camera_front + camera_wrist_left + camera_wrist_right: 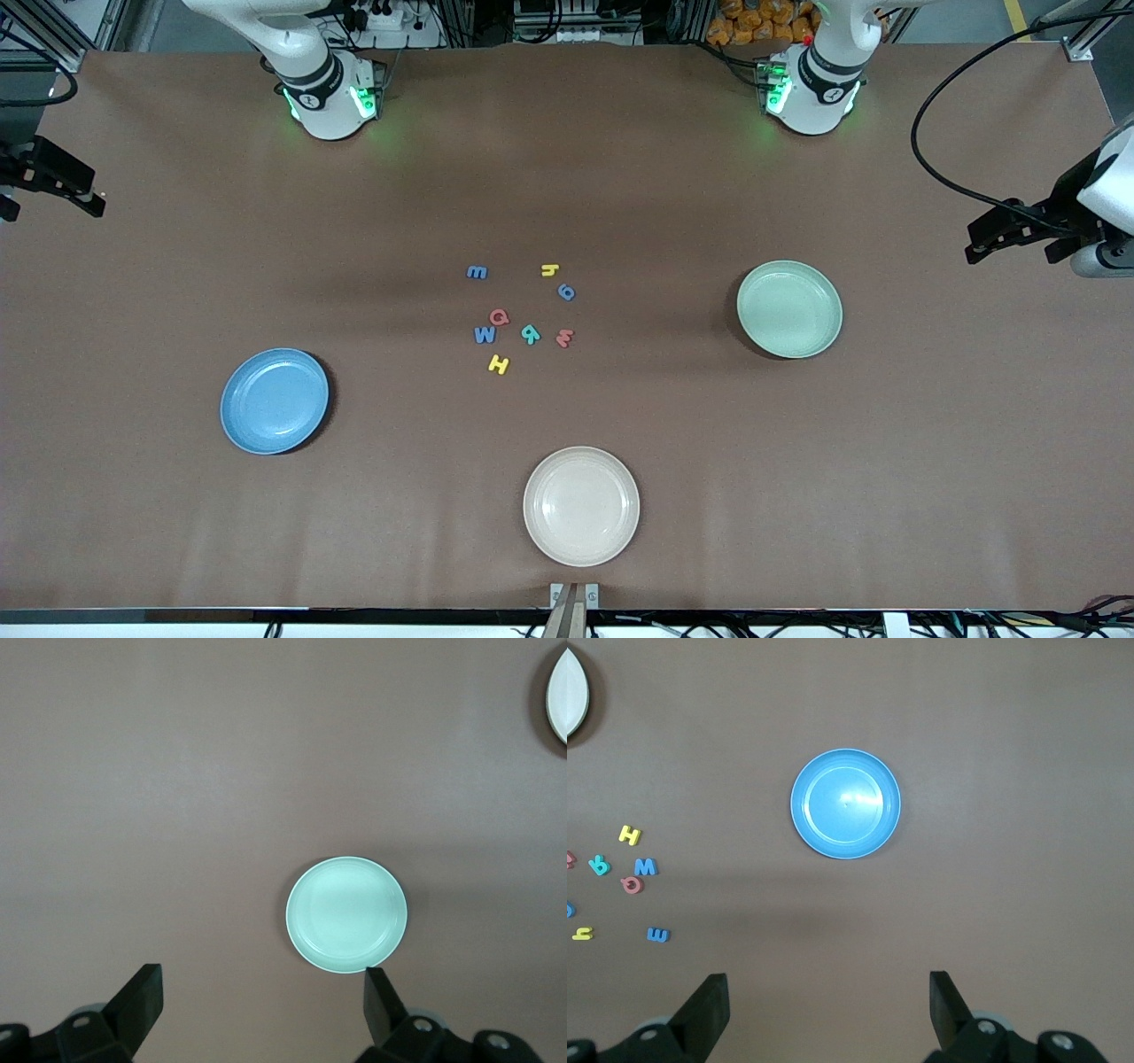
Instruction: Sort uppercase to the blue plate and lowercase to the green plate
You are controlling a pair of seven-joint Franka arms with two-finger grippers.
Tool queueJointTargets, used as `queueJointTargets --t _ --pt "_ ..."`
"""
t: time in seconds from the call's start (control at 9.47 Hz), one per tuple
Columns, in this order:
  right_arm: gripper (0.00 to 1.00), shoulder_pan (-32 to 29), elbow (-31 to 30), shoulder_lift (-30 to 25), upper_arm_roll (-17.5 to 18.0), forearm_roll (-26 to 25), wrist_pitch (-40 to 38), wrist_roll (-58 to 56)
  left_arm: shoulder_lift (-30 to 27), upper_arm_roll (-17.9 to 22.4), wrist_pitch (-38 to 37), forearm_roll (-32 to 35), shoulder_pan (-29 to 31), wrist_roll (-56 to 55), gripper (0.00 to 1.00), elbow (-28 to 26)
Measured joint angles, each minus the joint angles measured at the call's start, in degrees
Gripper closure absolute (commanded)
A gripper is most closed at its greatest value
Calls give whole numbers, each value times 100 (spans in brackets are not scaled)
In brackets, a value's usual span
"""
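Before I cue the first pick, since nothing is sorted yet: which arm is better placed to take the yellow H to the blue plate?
Probably the right. The right gripper, open, hangs over the table with the blue plate and yellow H in view; the left gripper, open, sees the green plate and part of the white plate.

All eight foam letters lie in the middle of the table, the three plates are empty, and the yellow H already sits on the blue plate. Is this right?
Not quite. The yellow H is not on the blue plate; it lies on the table with the other letters, beside the blue W. The front view shows it. The rest holds: all three plates are empty.
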Motion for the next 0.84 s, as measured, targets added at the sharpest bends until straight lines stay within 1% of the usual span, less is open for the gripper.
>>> queueJointTargets --t 0.53,0.74,0.84 --pt "0 1 2 14 11 0 0 0 69 -146 -80 -11 -35 -82 0 -2" --pt "0 1 2 17 13 0 0 0 128 -300 -83 -301 -170 -951 0 7" --pt "0 2 4 19 17 0 0 0 244 -438 -84 -418 -408 -1432 0 8"
